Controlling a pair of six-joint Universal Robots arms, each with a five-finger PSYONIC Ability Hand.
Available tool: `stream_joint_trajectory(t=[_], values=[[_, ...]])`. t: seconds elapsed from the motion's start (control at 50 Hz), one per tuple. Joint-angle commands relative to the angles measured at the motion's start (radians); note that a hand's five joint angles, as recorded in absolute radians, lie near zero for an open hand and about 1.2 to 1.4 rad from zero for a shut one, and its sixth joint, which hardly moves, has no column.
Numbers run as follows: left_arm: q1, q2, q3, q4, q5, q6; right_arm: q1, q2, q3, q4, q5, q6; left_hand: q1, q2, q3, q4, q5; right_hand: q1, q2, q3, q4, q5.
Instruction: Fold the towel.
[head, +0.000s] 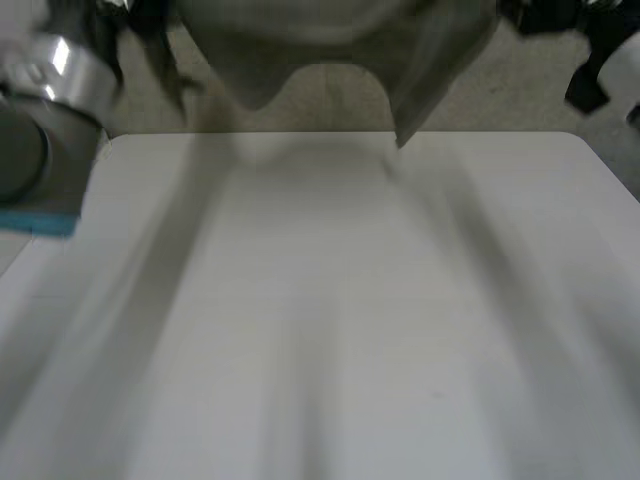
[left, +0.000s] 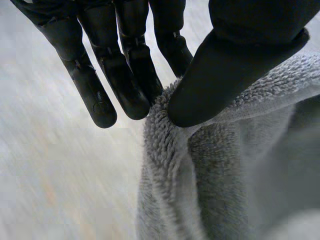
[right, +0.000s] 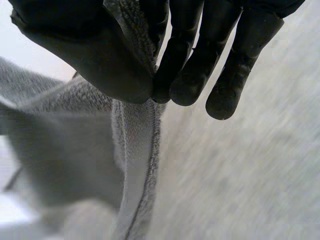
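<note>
A grey terry towel (head: 330, 40) hangs in the air above the far edge of the white table (head: 330, 320), its lower edge dangling in two drooping corners. My left hand (left: 225, 75) pinches one top corner of the towel (left: 210, 175) between thumb and straight fingers (left: 125, 85). My right hand (right: 100, 55) pinches the other top corner, the hemmed edge of the towel (right: 135, 150) hanging down from between thumb and fingers (right: 190, 75). My left arm (head: 40, 130) rises at the table's left side.
A grey wall stands beyond the table's far edge. My black right hand is raised in the air at the far right.
</note>
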Motion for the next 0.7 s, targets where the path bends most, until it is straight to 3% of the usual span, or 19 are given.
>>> stream_joint_trajectory(t=[0.02,0.12,0.2,0.28,0.4,0.44,0.46,0.5,0.6,0.7], values=[[0.017,-0.061,-0.210,-0.082,0.095,0.007,-0.050,0.075,0.067,0.214,-0.114,-0.118,0.232,0.180,0.180,0.178,0.202,0.072,0.054,0.054,0.066,0.045],[0.015,-0.114,-0.363,-0.096,0.171,0.093,-0.050,0.134,0.169,0.334,-0.110,-0.324,0.232,0.180,0.180,0.178,0.202,0.072,0.054,0.054,0.066,0.045],[0.015,-0.159,-0.387,-0.111,0.171,0.188,-0.056,0.147,0.287,0.377,-0.110,-0.507,0.232,0.180,0.180,0.178,0.202,0.072,0.054,0.054,0.066,0.045],[0.015,-0.203,-0.384,-0.197,0.170,0.315,-0.079,0.141,0.346,0.365,-0.089,-0.535,0.232,0.180,0.180,0.178,0.202,0.072,0.054,0.054,0.066,0.045],[0.012,-0.211,-0.385,-0.289,0.174,0.372,-0.155,0.096,0.432,0.276,-0.050,-0.534,0.171,0.118,0.119,0.117,0.141,0.072,0.054,0.054,0.066,0.045],[0.004,-0.210,-0.393,-0.297,0.174,0.374,-0.174,0.078,0.457,0.241,-0.039,-0.534,-0.092,-0.144,-0.144,-0.146,-0.122,0.072,0.054,0.054,0.066,0.045],[0.004,-0.209,-0.393,-0.297,0.174,0.374,-0.194,0.066,0.479,0.209,-0.026,-0.531,-0.093,-0.146,-0.145,-0.147,-0.124,0.072,0.054,0.054,0.066,0.045],[-0.006,-0.205,-0.394,-0.295,0.171,0.372,-0.214,0.055,0.495,0.178,-0.007,-0.521,-0.461,-0.514,-0.514,-0.515,-0.492,0.072,0.054,0.054,0.066,0.045],[-0.014,-0.188,-0.393,-0.282,0.158,0.368,-0.242,0.052,0.512,0.139,0.021,-0.492,-0.715,-0.767,-0.767,-0.769,-0.745,0.072,0.054,0.054,0.066,0.045],[-0.011,-0.188,-0.396,-0.259,0.127,0.366,-0.283,0.056,0.509,0.130,0.025,-0.466,-0.818,-0.871,-0.870,-0.872,-0.848,0.072,0.054,0.054,0.066,0.045]])
